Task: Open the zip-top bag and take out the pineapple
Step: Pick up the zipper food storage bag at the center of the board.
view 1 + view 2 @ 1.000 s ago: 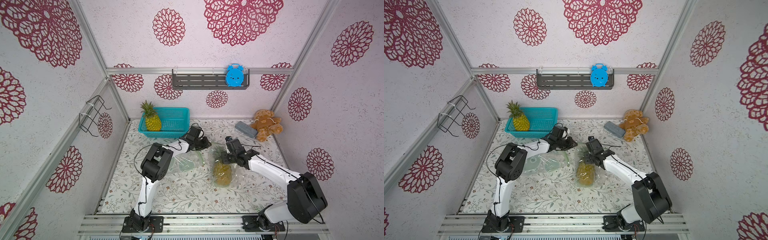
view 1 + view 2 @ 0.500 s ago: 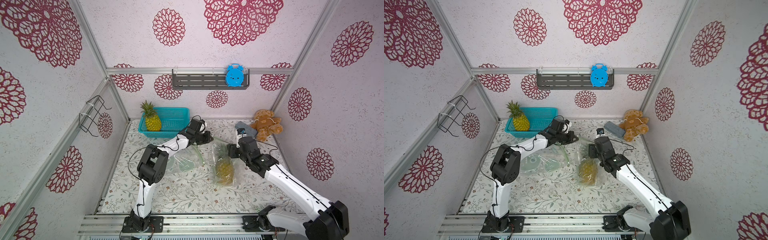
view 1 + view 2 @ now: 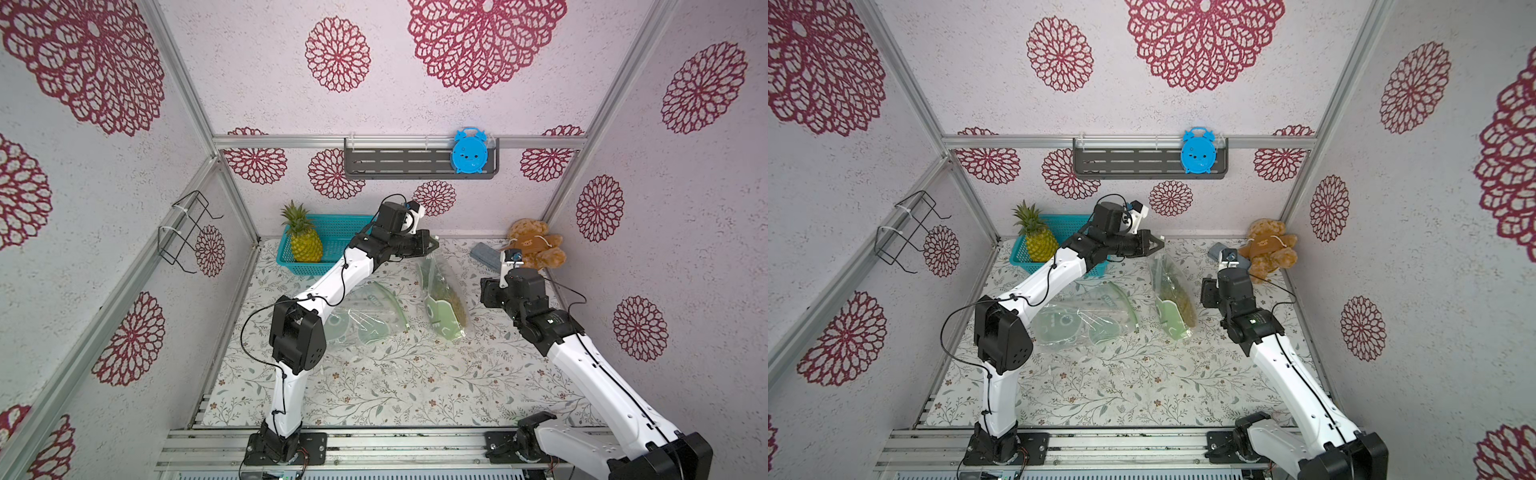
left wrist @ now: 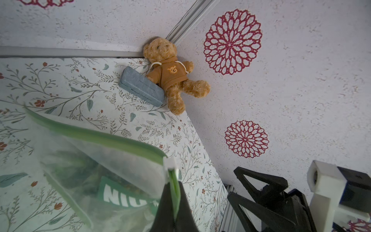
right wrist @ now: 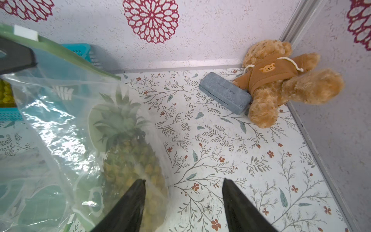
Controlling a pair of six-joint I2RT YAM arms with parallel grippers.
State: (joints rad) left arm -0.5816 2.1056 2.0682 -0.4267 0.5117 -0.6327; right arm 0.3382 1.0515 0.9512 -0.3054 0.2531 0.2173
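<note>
The left tool grips the bag rim (pineapple inside); right tool gapes alongside.

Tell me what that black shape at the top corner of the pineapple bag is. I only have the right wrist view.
Observer: That's the left gripper. It is shut on the green zip strip of the zip-top bag, right beside the white slider.
Operator: Is the bag clear of the table?
Observer: No. In both top views its top corner hangs from that grip, while its lower end seems to rest on the table.
Operator: Anything close by that I can't see?
Observer: A second clear bag, seemingly empty, lies flat on the table beside it, on the left arm's side.
</note>
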